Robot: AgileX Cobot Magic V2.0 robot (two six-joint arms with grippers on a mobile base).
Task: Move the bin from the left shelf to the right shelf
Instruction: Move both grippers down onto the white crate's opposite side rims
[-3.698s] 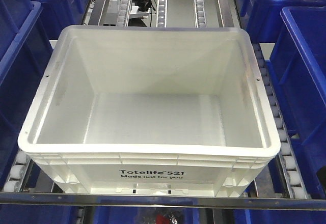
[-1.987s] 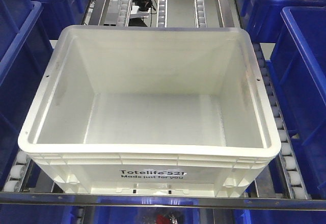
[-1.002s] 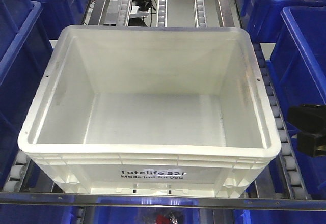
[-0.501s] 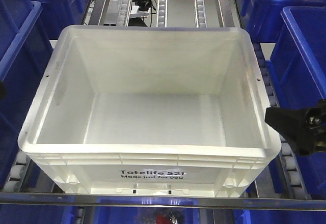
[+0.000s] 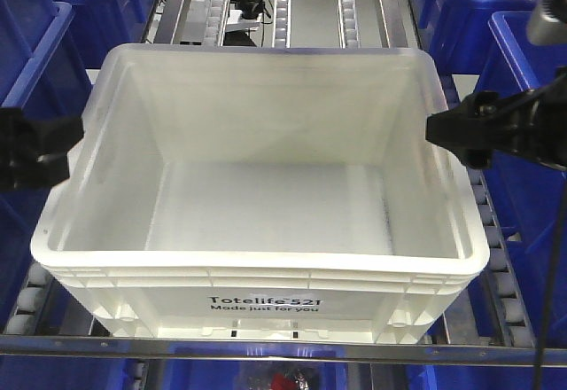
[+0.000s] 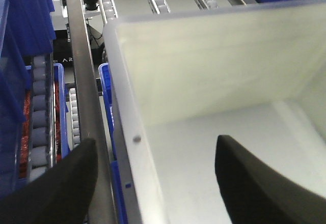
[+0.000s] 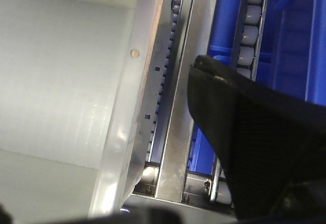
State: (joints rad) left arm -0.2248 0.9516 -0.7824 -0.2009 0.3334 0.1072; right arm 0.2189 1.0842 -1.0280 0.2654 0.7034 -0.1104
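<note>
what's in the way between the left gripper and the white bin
Nothing visible. The left gripper has its jaws open just short of the white bin's left wall. Both fingers are still outside the empty bin, with nothing between them and the wall.

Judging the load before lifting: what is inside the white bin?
Nothing: the bin shows only its own bare white floor and inner walls. The inner face of the near wall, just under the front rim, is hidden from the front camera.
</note>
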